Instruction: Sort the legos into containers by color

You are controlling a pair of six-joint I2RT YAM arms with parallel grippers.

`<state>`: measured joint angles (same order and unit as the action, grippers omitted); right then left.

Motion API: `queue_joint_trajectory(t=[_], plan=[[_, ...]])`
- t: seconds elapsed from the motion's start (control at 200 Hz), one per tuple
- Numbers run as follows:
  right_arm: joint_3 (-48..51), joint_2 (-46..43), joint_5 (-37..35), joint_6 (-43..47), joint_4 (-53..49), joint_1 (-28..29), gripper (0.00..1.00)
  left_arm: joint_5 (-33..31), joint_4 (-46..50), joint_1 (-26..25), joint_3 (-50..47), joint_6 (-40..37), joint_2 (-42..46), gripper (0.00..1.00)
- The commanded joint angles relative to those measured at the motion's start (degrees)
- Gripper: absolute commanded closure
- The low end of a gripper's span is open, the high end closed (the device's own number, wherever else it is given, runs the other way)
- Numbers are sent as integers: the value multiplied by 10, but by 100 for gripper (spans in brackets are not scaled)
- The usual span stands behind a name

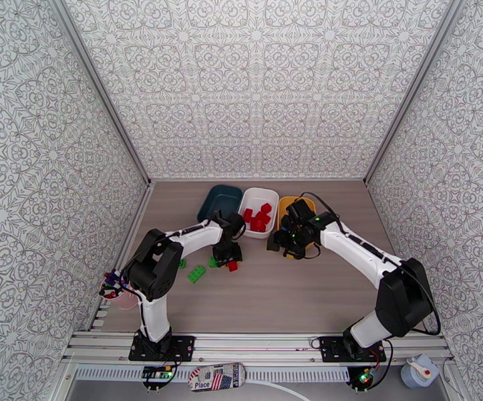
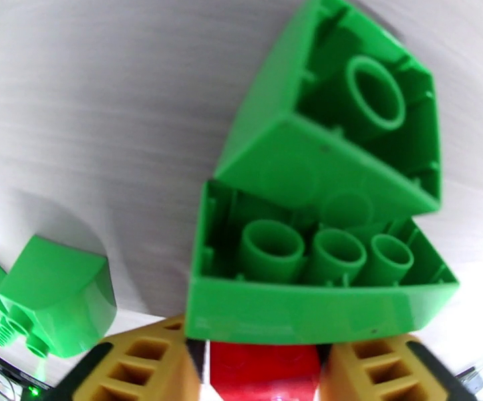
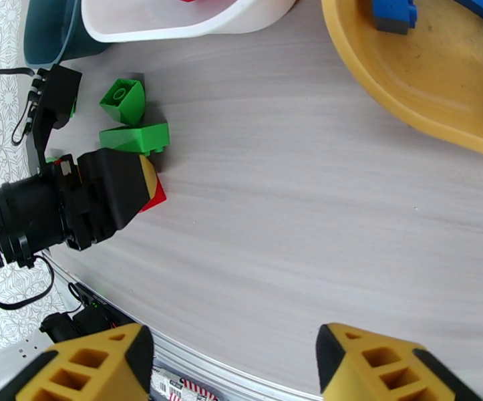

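Nearest the arms, the table (image 1: 274, 305) offered a broad open stretch out to both side walls. Left of middle, loose green bricks (image 1: 196, 274) lay by the left gripper (image 1: 230, 256), which pinched a red brick (image 2: 261, 369) low at the tabletop, just beside two more green ones. The right gripper (image 3: 234, 355) hung spread and held nothing, just short of the yellow tub (image 3: 401, 101), which held blue bricks (image 3: 391, 11). Beside that tub, the white tub (image 1: 258, 192) held red bricks (image 1: 257, 217). The teal tub (image 1: 220, 198) stood leftmost, with the row near the back wall.
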<state>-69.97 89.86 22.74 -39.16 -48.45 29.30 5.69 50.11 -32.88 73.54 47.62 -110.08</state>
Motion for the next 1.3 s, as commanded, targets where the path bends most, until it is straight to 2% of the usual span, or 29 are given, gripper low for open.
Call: queue_joint_trajectory(t=[0.0, 0.16, 0.435, 0.58, 0.605, 0.77, 0.925, 1.1, 1.295], plan=[[-12, 4, -9, 1, -2, -2, 34, 0, 8, -1, 13, -9, 5, 59], [-7, 3, -13, 1, -2, -13, 33, 21, 6, -12, 6, -7, 38, 64], [-4, -1, -13, 0, -2, -36, 33, 72, -43, -11, 31, -11, 100, 64], [-2, -12, -17, -3, -5, -42, 33, 82, -49, 12, 94, -21, 85, 63], [-1, -15, -18, -3, -6, -43, 33, 100, -51, 18, 106, -22, 81, 63], [11, -37, -26, -7, -11, -49, 33, 125, -55, 55, 199, -25, 24, 63], [22, -55, -32, -11, -15, -51, 32, 147, -54, 76, 301, -23, -41, 51], [27, -69, -34, -14, -17, -51, 27, 148, -21, 80, 390, -34, -87, 23], [26, -63, -22, -15, -8, -50, 26, 110, 4, 81, 358, -60, -39, 19]])
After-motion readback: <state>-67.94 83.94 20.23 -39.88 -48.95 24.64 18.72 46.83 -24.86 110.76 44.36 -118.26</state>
